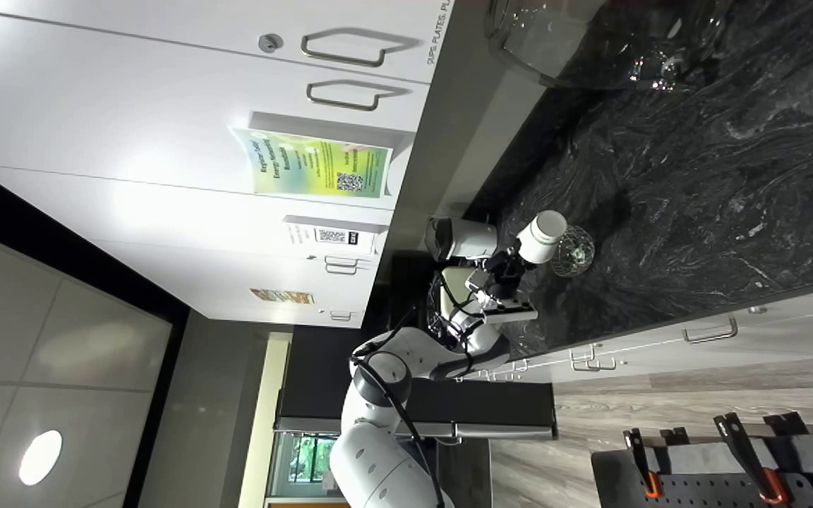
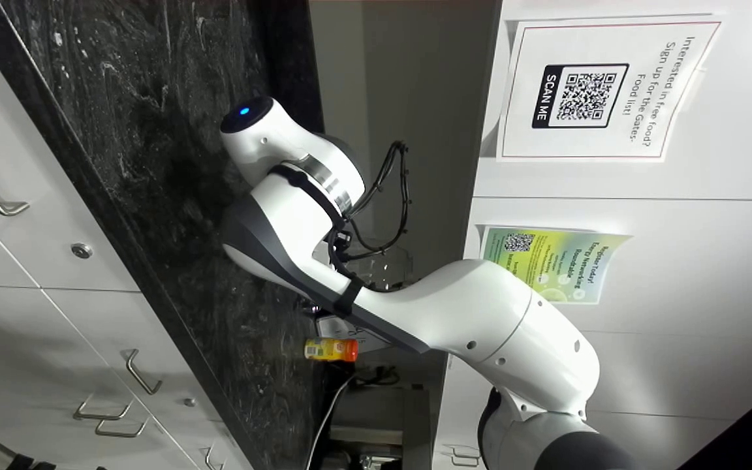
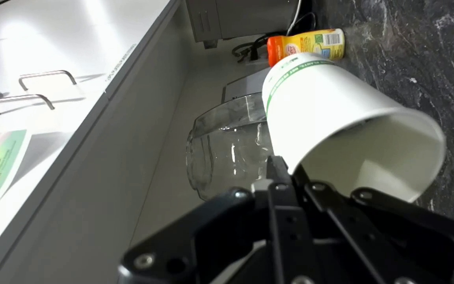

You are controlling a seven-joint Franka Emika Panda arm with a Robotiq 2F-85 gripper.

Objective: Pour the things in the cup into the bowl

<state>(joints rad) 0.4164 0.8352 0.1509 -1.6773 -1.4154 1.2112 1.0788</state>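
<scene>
The white cup [image 1: 539,243] is tipped over in the air, with its base toward the camera in an exterior view. In the wrist view the cup [image 3: 329,98] shows a green band near its base, and its open mouth points to the lower right, toward the counter side. The visible inside shows no contents. My gripper [image 3: 289,167] is shut on the cup's wall at the rim, one finger inside and one outside. The see-through bowl [image 1: 573,252] is on the dark counter just beneath the cup, with something pale greenish in it, unclear. The bowl is hidden in the wrist view.
A large clear glass vessel [image 3: 231,154] stands behind the cup, near the wall. A yellow bottle with an orange lid [image 3: 309,45] stands further along the counter [image 1: 717,212]. A white and grey appliance [image 1: 473,238] is beside the arm. Cabinets [image 1: 166,127] hang above.
</scene>
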